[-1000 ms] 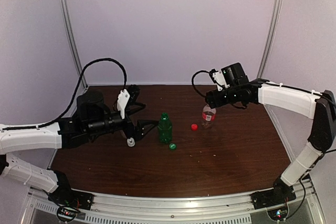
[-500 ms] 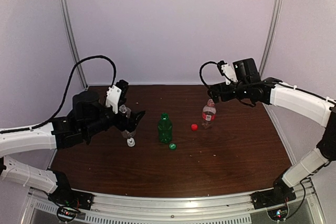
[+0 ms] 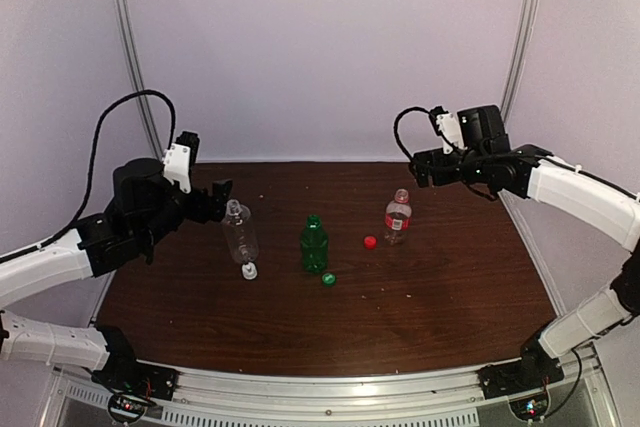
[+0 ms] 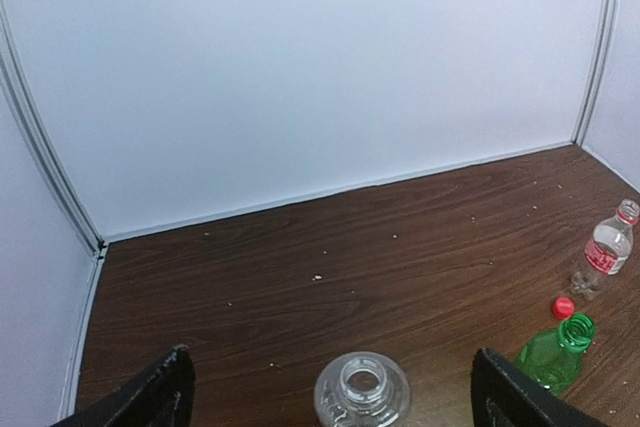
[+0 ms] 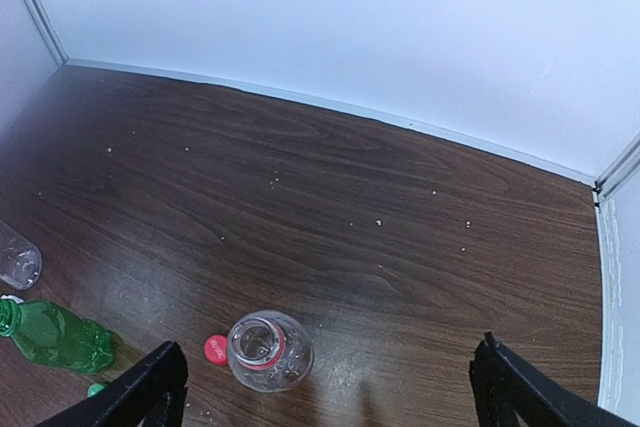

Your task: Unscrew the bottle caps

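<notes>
Green bottle (image 3: 314,244) stands between clear bottle (image 3: 239,232), red cap (image 3: 370,241).

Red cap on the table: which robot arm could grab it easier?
Probably right: the right end effector, open, hovers nearer the small round red plastic cap; the left end effector is farther away.

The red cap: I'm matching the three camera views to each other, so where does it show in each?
Top external: the red cap lies on the table right of centre, just left of the red-label bottle.
Left wrist: the cap is at lower right, between the green bottle and the red-label bottle.
Right wrist: the cap is near the bottom, left of centre, beside the red-label bottle.
Shared landmark: the uncapped red-label bottle, next to the cap in all three.
</notes>
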